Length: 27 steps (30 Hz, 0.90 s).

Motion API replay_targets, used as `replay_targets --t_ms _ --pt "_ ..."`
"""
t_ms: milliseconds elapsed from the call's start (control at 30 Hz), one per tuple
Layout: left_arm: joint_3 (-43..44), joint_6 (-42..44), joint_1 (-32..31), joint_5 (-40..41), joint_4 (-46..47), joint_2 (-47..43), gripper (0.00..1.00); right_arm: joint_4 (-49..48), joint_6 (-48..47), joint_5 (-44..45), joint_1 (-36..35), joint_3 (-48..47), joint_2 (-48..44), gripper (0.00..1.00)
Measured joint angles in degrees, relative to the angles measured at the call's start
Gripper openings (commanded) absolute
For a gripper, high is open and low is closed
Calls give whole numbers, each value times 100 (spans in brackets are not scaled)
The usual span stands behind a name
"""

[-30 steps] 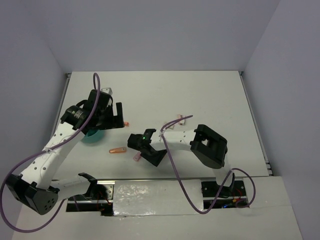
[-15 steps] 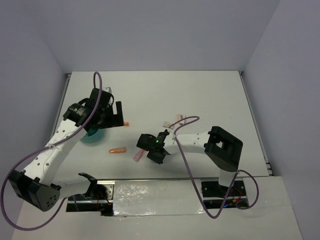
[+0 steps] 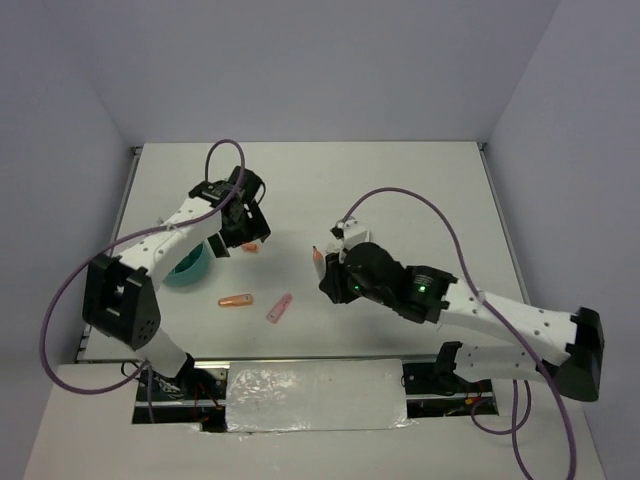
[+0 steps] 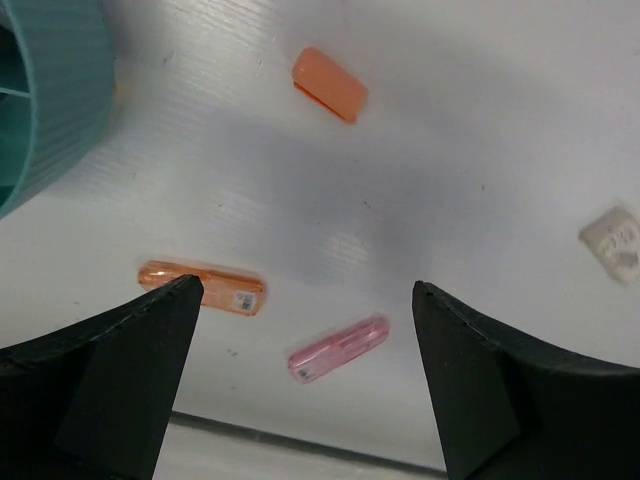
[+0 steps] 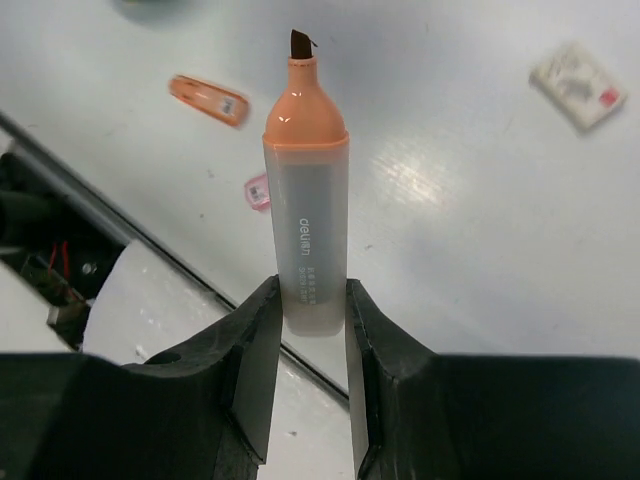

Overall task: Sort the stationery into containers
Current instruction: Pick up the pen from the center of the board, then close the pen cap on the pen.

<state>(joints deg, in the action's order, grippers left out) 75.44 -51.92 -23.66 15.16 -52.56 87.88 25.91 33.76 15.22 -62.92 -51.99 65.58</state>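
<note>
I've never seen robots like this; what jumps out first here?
The right gripper clamps an uncapped orange highlighter with a translucent barrel, held above the white table. The open left gripper hovers beside the round teal plastic bowl, over a short orange marker and a pink marker.

Round teal plastic bowl [image 4: 50, 90] looks ribbed and matt; white flat worktop [image 4: 480, 120] shows sheen; frosted-barrel orange plastic marker [image 5: 307, 210] looks smooth.

Overhead view, two close downward wrist views; pink marker [image 4: 338, 349] common.
</note>
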Motion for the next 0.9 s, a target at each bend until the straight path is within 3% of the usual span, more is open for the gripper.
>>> replay_targets --t_ms 167,333,533,900 --pt "330 -1145 -39 289 -105 981 87 129 -1228 -562 302 -22 -855 0" --pt "905 -2046 -83 599 -297 1639 86 586 -1893 -1191 332 -79 -839 0" --pt "1609 -2723 -87 765 -442 2317 80 844 -2356 -1980 332 -94 -824 0" --pt "1397 -3403 -87 881 -634 2636 77 892 -2951 -2885 332 -278 -498 0"
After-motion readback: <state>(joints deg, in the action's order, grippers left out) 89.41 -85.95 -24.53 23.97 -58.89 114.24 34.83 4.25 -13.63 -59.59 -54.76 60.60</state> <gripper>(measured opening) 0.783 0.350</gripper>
